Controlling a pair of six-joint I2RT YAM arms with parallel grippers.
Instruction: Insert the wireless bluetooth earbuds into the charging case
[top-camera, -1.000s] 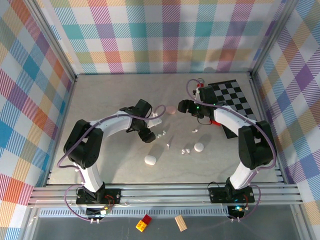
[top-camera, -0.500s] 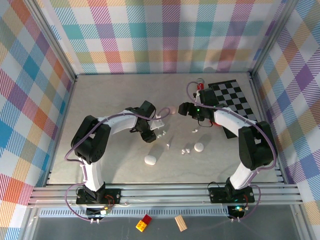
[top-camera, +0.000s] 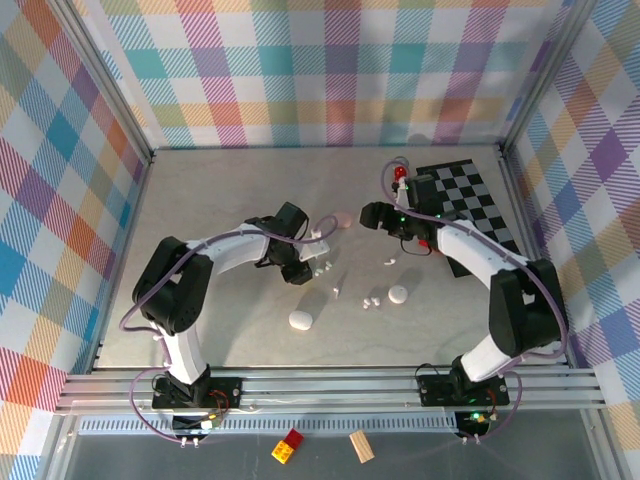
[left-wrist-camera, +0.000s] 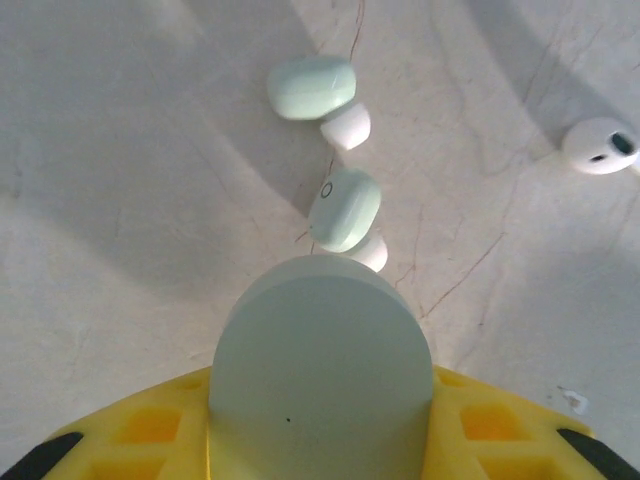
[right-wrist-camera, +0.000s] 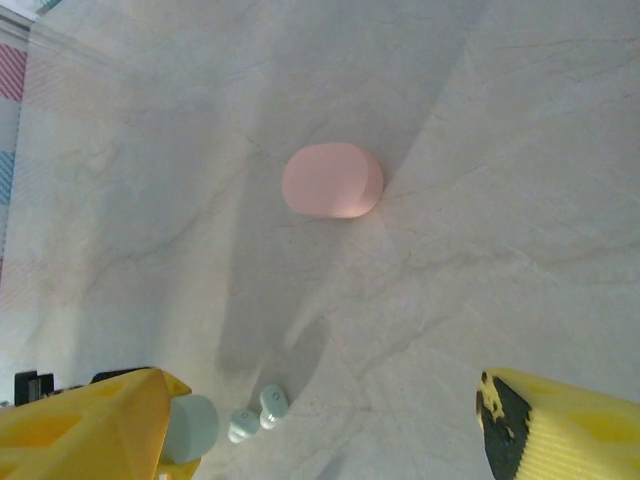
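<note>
Left tool (left-wrist-camera: 320, 425) is clamped on the green case (left-wrist-camera: 320, 365). Yellow fingers (left-wrist-camera: 140, 430) are seen either side of it in the left wrist view. In the top view the same tool is a dark block and the grip is too small to be read.

Two green buds (left-wrist-camera: 345, 208) lie just ahead of the case, in line, white tips showing. The nearer one is overlapped by the case's front edge, and contact can't be told. A white bud (left-wrist-camera: 598, 145) lies off to the right, well apart.

Right tool (right-wrist-camera: 325, 410) is wide apart with nothing between the fingers. The pink case (right-wrist-camera: 332, 180) lies ahead of it on bare counter (top-camera: 200, 200). The green case and buds are also caught at the lower left of the right wrist view, beside one of its own fingers.

Layout from the top view:
- One of the white cases (top-camera: 301, 319) lies near the front.
- The other has a white bud pair (top-camera: 370, 301) just beside it.
- A stray bud (top-camera: 391, 261) lies near the right arm.
- A checkered mat (top-camera: 470, 205) covers the right rear, and the right arm is over its left edge.

Room for moving:
- The left and rear counter is bare.
- The centre strip between the tools is crowded with small parts.
- Plaid walls (top-camera: 330, 70) close three sides.
- A frame rail (top-camera: 330, 390) runs along the front.
</note>
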